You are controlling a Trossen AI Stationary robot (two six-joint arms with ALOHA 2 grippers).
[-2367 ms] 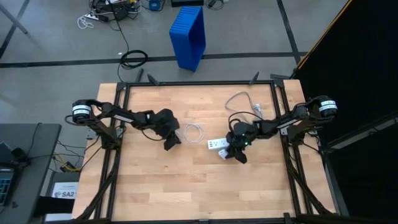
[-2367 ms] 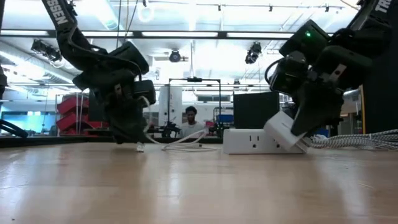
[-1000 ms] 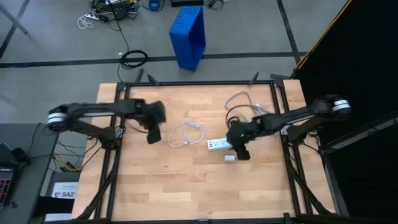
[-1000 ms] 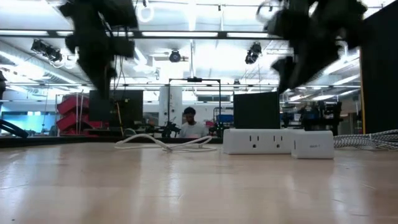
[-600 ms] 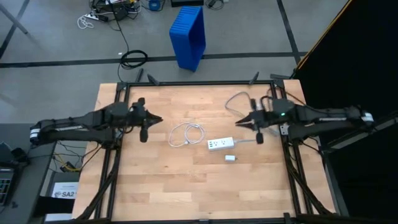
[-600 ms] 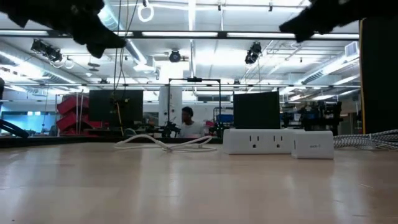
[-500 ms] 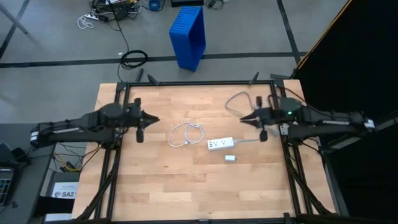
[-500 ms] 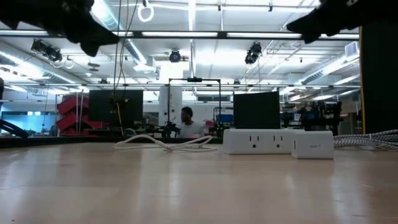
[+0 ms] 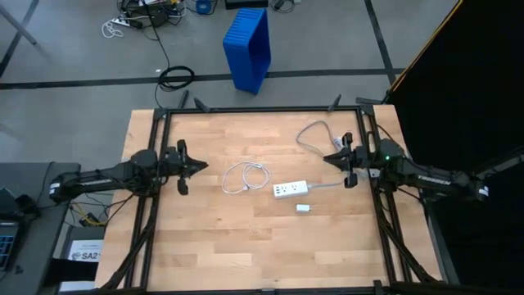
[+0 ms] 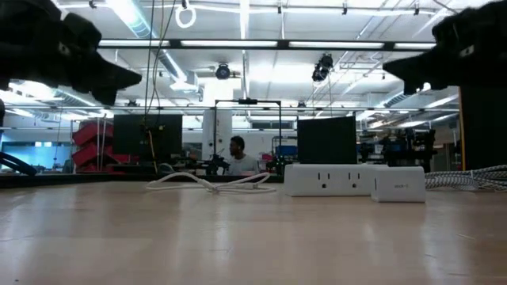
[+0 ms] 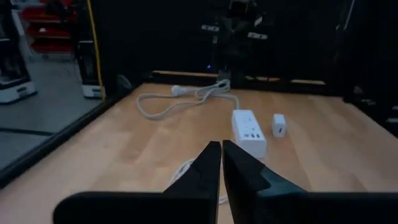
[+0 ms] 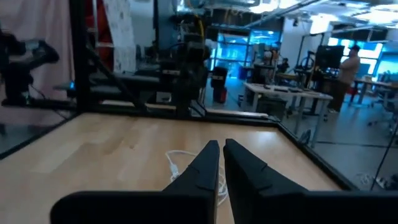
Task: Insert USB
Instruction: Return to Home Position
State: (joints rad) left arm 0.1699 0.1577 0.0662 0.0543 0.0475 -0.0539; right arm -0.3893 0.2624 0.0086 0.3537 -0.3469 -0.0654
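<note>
Wooden worktop (image 9: 205, 238) carries everything loose at this moment. I have the left gripper (image 9: 182, 165) hovering high over the left edge and the right gripper (image 9: 347, 161) over the right edge. Both wrist views show the fingers pressed together and holding nothing. The white USB cable (image 9: 246, 174) lies in loose loops at mid-worktop, just left of the white power strip (image 9: 290, 189). The small white charger adapter (image 9: 303, 208) sits just on the near side of the strip, apart from it. I judge this to be the homing step, with the cable plugged into nothing. My next move only calls for settling both arms at rest, clear of the cable.
</note>
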